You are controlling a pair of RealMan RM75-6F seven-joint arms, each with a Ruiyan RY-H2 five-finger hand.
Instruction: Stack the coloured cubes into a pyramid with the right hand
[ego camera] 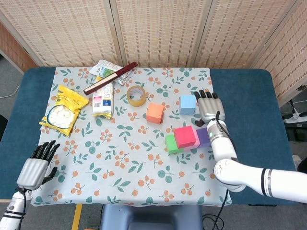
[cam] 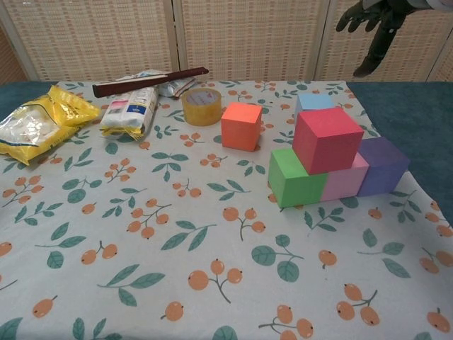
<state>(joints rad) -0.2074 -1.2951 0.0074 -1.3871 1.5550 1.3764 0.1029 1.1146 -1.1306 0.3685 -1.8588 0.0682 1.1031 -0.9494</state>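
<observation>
A row of three cubes lies on the floral cloth: green [cam: 294, 178], pink [cam: 347, 180] and purple [cam: 383, 164]. A red cube [cam: 328, 139] sits on top, over the green and pink ones. An orange cube [cam: 241, 126] and a light blue cube [cam: 315, 103] stand apart behind the row. My right hand [ego camera: 209, 107] hovers open above and to the right of the light blue cube [ego camera: 187, 104], holding nothing; its fingers [cam: 374, 28] show at the chest view's top edge. My left hand [ego camera: 36, 164] hangs open at the table's near left corner.
A roll of tape [ego camera: 136, 96], a white packet [ego camera: 103, 98], a yellow snack bag [ego camera: 63, 109] and a dark red stick [ego camera: 110, 78] lie on the left and back of the cloth [ego camera: 120, 158].
</observation>
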